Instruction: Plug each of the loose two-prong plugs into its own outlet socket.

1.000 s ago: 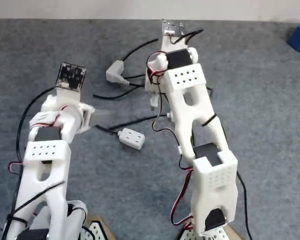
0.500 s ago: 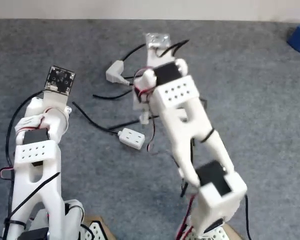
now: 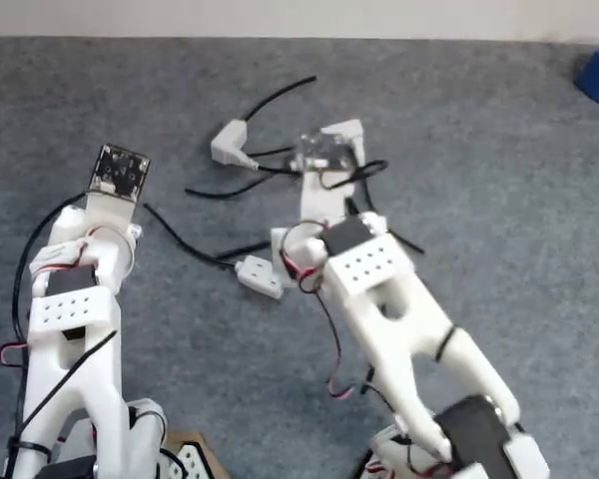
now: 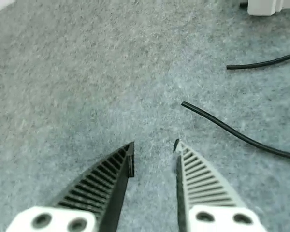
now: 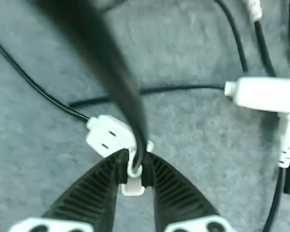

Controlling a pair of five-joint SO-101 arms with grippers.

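Though behind cord, plug between right fingers

The left arm and the right arm are white plastic with black motor blocks. Each has a flat holed plate with rows of little round dots. Thin red and black wires loop beside that plate. The left gripper has one black ribbed finger and one pale grey one. The right gripper has two black ribbed fingers. Their white bases have round screw holes.
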